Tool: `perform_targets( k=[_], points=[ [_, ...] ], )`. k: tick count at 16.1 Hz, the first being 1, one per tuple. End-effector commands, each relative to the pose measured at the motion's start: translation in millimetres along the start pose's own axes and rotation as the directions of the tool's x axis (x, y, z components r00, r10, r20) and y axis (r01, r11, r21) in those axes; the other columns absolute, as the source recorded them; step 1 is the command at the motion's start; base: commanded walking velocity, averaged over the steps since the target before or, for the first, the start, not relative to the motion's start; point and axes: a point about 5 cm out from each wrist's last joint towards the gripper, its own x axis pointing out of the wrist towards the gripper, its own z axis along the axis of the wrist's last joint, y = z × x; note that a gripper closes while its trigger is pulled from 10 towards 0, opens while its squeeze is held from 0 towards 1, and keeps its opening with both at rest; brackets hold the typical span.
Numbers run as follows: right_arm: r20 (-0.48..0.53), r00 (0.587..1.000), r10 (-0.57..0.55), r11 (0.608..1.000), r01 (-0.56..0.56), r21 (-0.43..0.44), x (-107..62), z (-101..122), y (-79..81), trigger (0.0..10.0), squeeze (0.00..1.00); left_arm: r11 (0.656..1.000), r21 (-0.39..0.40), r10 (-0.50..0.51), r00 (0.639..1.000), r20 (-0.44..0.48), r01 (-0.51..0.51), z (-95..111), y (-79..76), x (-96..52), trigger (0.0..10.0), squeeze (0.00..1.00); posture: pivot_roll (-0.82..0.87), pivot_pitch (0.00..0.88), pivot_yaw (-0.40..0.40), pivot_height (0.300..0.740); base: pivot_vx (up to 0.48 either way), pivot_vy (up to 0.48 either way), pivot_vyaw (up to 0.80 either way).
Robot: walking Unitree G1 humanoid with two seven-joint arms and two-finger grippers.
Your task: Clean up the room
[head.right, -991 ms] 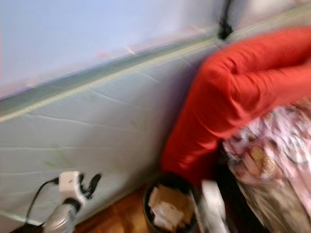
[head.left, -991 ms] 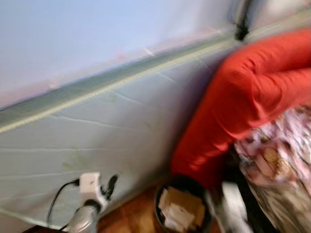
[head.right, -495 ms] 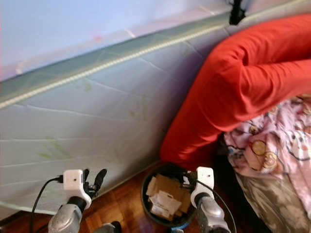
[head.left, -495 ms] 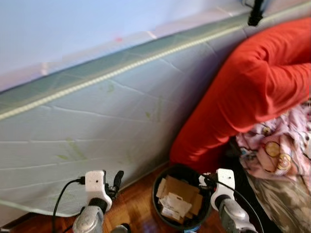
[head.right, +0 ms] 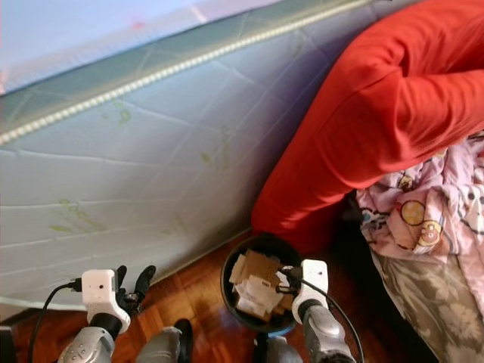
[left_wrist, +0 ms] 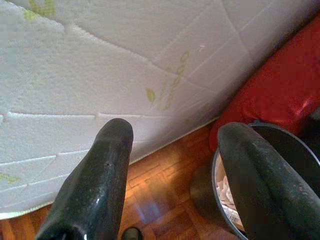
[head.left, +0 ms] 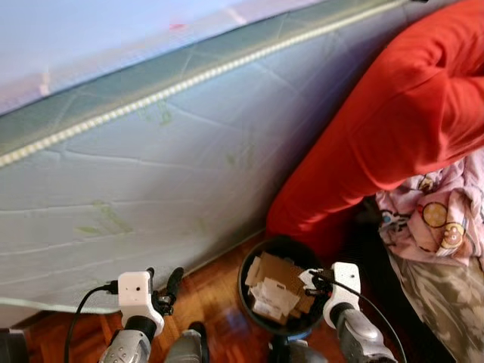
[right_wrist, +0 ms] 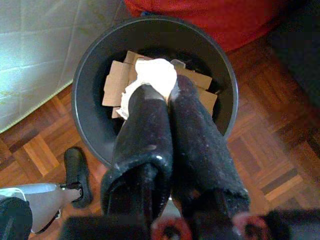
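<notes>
White paper wad pinched in right claw over black bin.

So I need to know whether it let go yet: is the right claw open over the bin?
No, the right claw is shut on a crumpled white paper wad above the round black bin.

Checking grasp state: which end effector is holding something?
The right end effector, shut on a white paper wad over the black bin. The left end effector is open, empty.
</notes>
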Motion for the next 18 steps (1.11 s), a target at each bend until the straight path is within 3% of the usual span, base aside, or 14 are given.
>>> perform_targets(
  k=[1,4,5,6,7,11,14,18],
  points=[
    [-0.033,0.999,-0.009,1.000,0.009,0.006,-3.3,-10,-1.6,10.0,0.00,1.000,-0.008,0.006,0.999,-0.034,-0.006,-5,0.8,-5.5,10.0,0.00,0.25,0.384,-0.047,0.740,0.000,0.000,0.00],
    [-0.027,1.000,0.003,1.000,-0.003,0.011,-1.4,-7,1.9,10.0,0.04,1.000,-0.007,0.008,1.000,-0.030,-0.008,0,2.2,-5.7,10.0,0.00,0.26,0.394,-0.043,0.740,0.000,0.000,0.00],
    [-0.026,1.000,0.009,1.000,-0.008,0.014,-0.7,-6,3.3,10.0,0.34,1.000,-0.007,0.009,0.999,-0.033,-0.009,0,2.6,-6.3,10.0,0.00,0.26,0.394,-0.043,0.740,0.000,0.000,0.00],
    [-0.027,0.999,0.018,1.000,-0.017,0.017,0.1,-5,5.0,10.0,0.80,1.000,-0.006,0.011,0.999,-0.036,-0.011,0,3.5,-6.9,10.0,0.00,0.26,0.395,-0.043,0.740,0.000,0.000,0.00],
    [-0.030,0.999,0.027,0.999,-0.026,0.020,0.5,-5,6.4,10.0,0.87,1.000,-0.006,0.012,0.999,-0.039,-0.012,-1,4.1,-7.5,10.0,0.00,0.26,0.395,-0.043,0.740,0.000,0.000,0.00],
    [-0.065,0.996,0.060,0.998,-0.060,0.011,0.3,-8,9.4,10.0,0.87,1.000,-0.006,0.019,0.998,-0.052,-0.020,-3,6.0,-9.9,10.0,0.00,0.27,0.402,-0.047,0.740,0.000,0.000,0.00],
    [-0.092,0.992,0.091,0.996,-0.091,0.006,-1.5,-14,10.5,10.0,0.97,1.000,-0.007,0.023,0.998,-0.057,-0.023,-4,6.0,-9.7,10.0,0.00,0.27,0.400,-0.051,0.740,0.000,0.000,0.00],
    [-0.120,0.987,0.105,0.994,-0.106,-0.003,-3.7,-19,8.3,10.0,0.99,1.000,-0.010,0.024,0.998,-0.058,-0.025,-5,5.1,-7.8,10.0,0.00,0.26,0.392,-0.058,0.740,0.000,0.000,0.00]
  ],
)
